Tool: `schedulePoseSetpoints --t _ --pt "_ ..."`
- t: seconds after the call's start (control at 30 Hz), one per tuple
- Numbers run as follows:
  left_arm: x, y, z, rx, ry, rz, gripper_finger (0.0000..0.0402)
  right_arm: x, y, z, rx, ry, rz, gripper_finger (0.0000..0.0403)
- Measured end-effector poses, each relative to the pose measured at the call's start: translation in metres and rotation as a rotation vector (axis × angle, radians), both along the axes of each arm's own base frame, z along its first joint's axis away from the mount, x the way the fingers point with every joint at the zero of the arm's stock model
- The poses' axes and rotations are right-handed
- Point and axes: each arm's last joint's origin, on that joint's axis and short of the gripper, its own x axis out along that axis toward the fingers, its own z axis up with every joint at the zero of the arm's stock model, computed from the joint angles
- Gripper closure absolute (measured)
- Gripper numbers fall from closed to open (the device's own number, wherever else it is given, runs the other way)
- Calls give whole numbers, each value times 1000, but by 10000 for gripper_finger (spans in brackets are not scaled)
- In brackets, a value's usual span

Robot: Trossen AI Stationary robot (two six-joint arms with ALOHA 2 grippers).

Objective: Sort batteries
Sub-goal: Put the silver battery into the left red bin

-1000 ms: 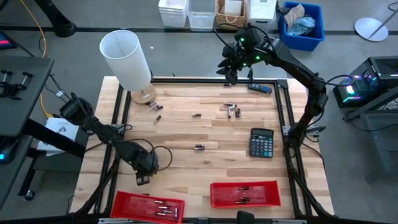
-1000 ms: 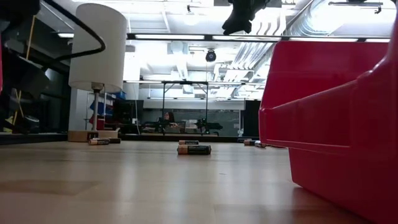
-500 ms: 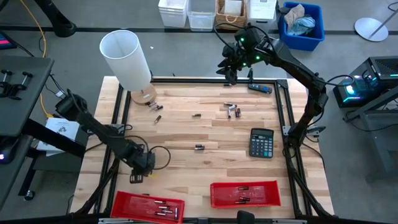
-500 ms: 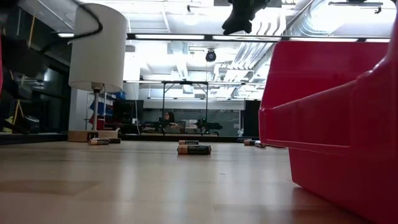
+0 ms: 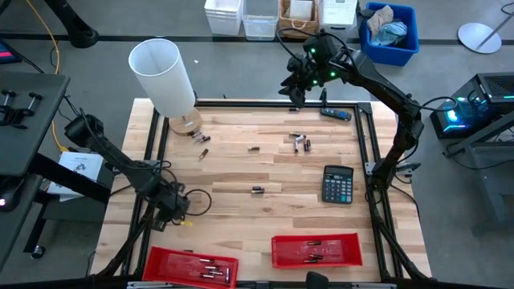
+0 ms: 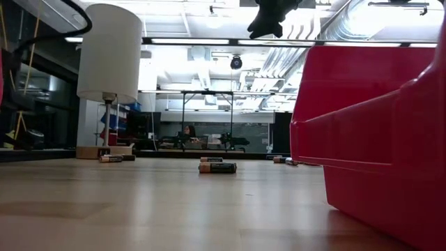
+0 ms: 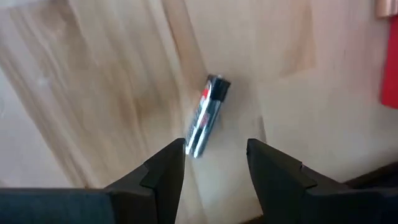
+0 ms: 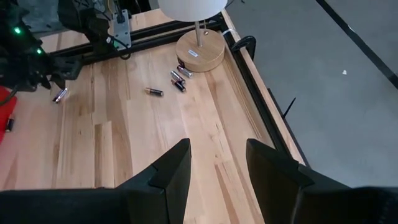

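The left hand [image 5: 166, 210] is hanging low over the wooden counter [image 5: 241, 181], near its left edge and just above the left red bin [image 5: 191, 266]. Its two fingers [image 7: 168, 171] are standing apart and are holding nothing. In the left wrist view one battery [image 7: 207, 116] is lying flat on the wood just beyond the gap between the fingertips, tilted, and not touching either finger.

The right hand [image 5: 295, 90] is staying high over the far edge of the counter. Its fingers [image 8: 171, 174] are also apart and empty.

The other batteries are lying well away from both hands. A small group [image 5: 300, 141] is lying in the far middle of the counter, one battery [image 5: 258, 189] is lying alone near the centre, and a few batteries [image 5: 201, 138] are lying beside the wooden base of the lamp [image 5: 165, 76]. Some batteries are already lying inside the left red bin and inside the right red bin [image 5: 316, 250]. The calculator [image 5: 337, 184] is resting near the right edge.
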Motion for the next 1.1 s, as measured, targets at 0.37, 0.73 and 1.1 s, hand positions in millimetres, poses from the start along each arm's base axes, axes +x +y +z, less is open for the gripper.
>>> schedulePoseSetpoints --t 0.37,0.73,1.1 --pt "5 -3 -22 -38 -52 70 238 0 0 0 28 4 -67 254" --pt "11 -4 -32 31 40 250 372 2 4 -1 39 14 -58 254" --pt "67 -27 110 -234 -348 468 373 2 4 -1 -17 18 -10 254"
